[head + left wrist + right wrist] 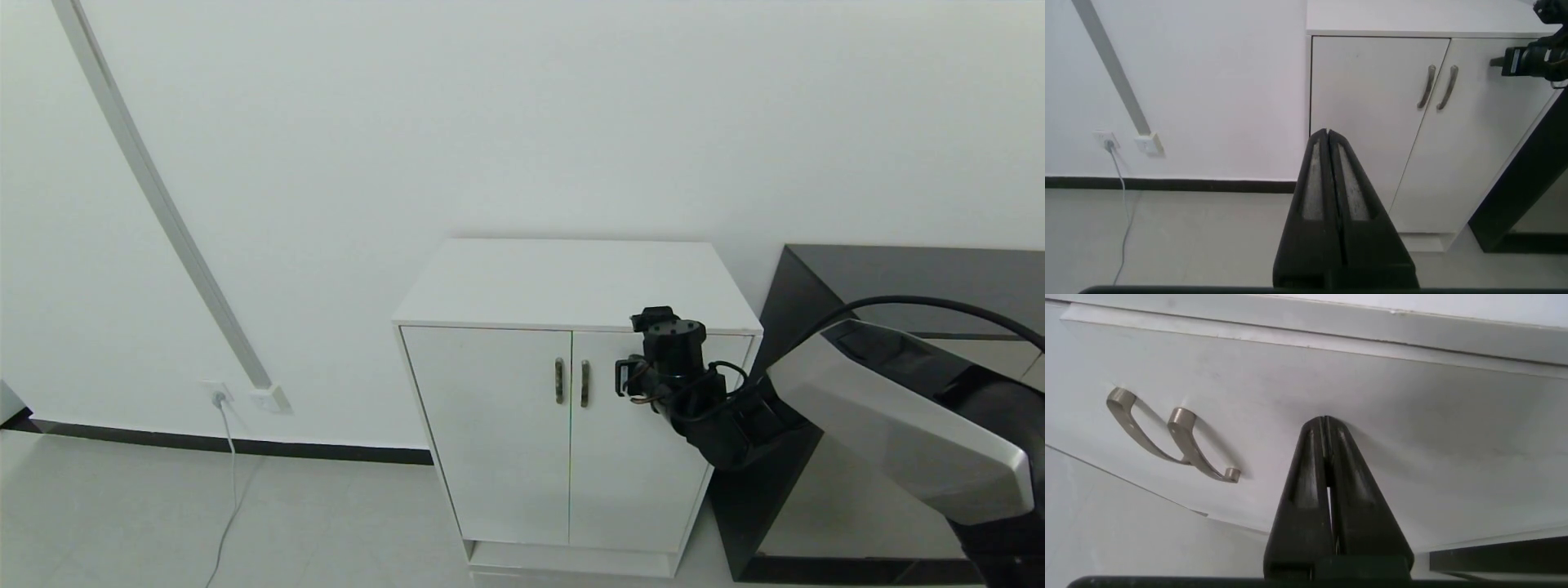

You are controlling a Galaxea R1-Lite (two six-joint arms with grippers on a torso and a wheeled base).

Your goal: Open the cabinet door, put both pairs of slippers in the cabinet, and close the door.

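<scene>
The stiff, light white cabinet door [633, 441] should swing by its slim curved metal handle [584, 383]. The right gripper [622, 377], pressed together, hangs just right of it.

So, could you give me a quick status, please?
Both grippers shut: left gripper back from the white two-door cabinet, right gripper facing its right door beside the curved metal handles. Doors closed. Nothing blocking the handles.

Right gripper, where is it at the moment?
In the head view, the right gripper, shut, is on the robot's right, close before the upper part of the right door of the cabinet, just right of its door handle.
</scene>
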